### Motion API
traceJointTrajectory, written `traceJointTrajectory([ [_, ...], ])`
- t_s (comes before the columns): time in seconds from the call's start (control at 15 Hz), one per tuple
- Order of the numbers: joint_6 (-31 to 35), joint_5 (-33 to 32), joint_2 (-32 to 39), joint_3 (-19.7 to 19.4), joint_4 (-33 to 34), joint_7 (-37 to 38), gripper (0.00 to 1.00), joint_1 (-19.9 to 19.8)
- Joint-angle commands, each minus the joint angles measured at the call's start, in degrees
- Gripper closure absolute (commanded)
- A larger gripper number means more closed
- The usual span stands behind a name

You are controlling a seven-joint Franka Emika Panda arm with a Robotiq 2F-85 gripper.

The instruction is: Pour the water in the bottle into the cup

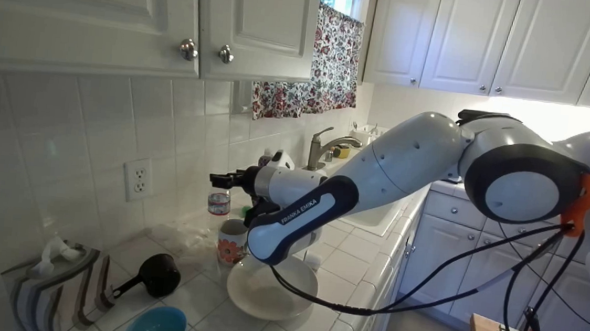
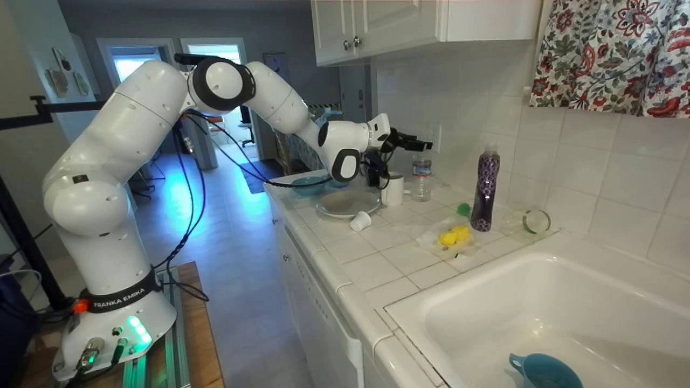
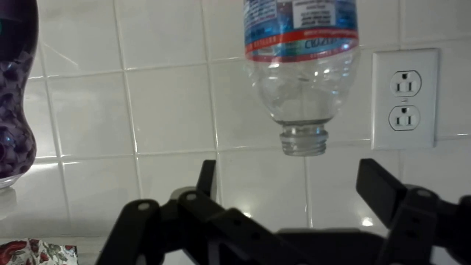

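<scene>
The dark purple bottle [image 2: 487,188] stands upright on the counter; its top shows in an exterior view [image 1: 265,159] and it stands at the left edge of the wrist view [image 3: 14,92]. A clear labelled bottle [image 2: 421,183] stands upright and uncapped near the wall; the wrist view shows it upside down [image 3: 301,81]. The flowered mug [image 1: 230,247] stands upright beside the clear bottle, also seen in an exterior view [image 2: 394,189]; it is outside the wrist view. My gripper [image 3: 289,173] is open and empty, just above the clear bottle's mouth in both exterior views [image 1: 220,178] [image 2: 423,144].
A wide white bowl [image 1: 255,302] sits beside the mug. A small white cup [image 2: 360,221] lies tipped near it. Yellow pieces [image 2: 455,235], a green item [image 2: 463,209] and a clear glass [image 2: 536,221] lie near the purple bottle. A black measuring cup [image 1: 160,276] and blue bowl [image 1: 156,328] are nearby.
</scene>
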Motion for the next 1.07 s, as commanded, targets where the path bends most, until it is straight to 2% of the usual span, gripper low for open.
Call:
traceJointTrajectory([
  [0.0,-0.84,3.85,2.83,-1.82,3.83,-1.82,0.13,1.57],
  [0.13,-0.99,4.53,3.46,-2.33,4.20,-1.95,0.14,2.00],
  [0.33,-1.25,4.75,4.10,-2.96,4.40,-2.00,0.26,2.58],
  [0.67,-1.36,4.72,4.82,-3.75,4.49,-1.90,0.31,3.44],
  [0.73,-1.34,4.73,4.95,-3.89,4.55,-1.89,0.39,3.60],
  [0.8,-1.35,4.72,5.05,-4.02,4.59,-1.85,0.43,3.72],
  [0.87,-1.33,4.81,5.15,-4.19,4.62,-1.85,0.55,3.89],
  [1.0,-1.25,4.79,5.34,-4.55,4.72,-1.82,0.71,4.17],
])
